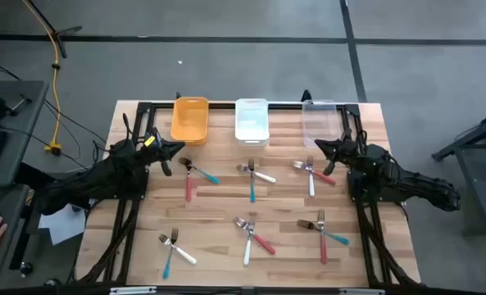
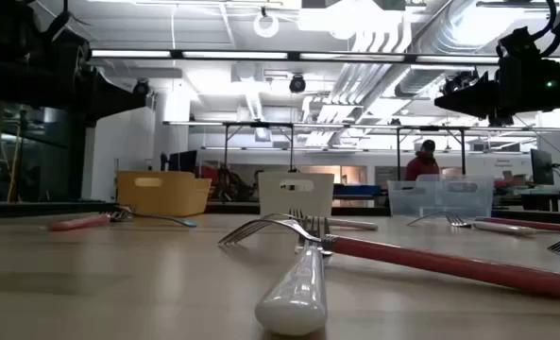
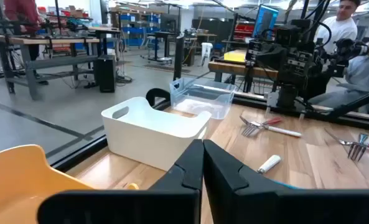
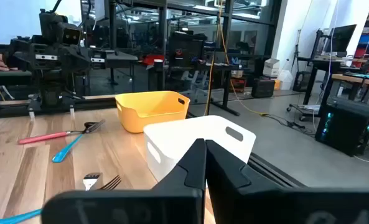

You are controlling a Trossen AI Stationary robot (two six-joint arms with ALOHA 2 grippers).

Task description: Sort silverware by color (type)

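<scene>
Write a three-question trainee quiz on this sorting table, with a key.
1. True or false: the left gripper holds a fork.
2. Which bin stands between the other two along the table's far edge? A) yellow bin B) white bin C) clear bin
3. Fill in: the right gripper is ____.

Key: 1 false, it is shut on nothing; 2 B; 3 shut, beside the clear bin.

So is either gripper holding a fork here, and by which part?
Nothing is held. The left gripper and right gripper are both shut and empty, above the table.
</scene>
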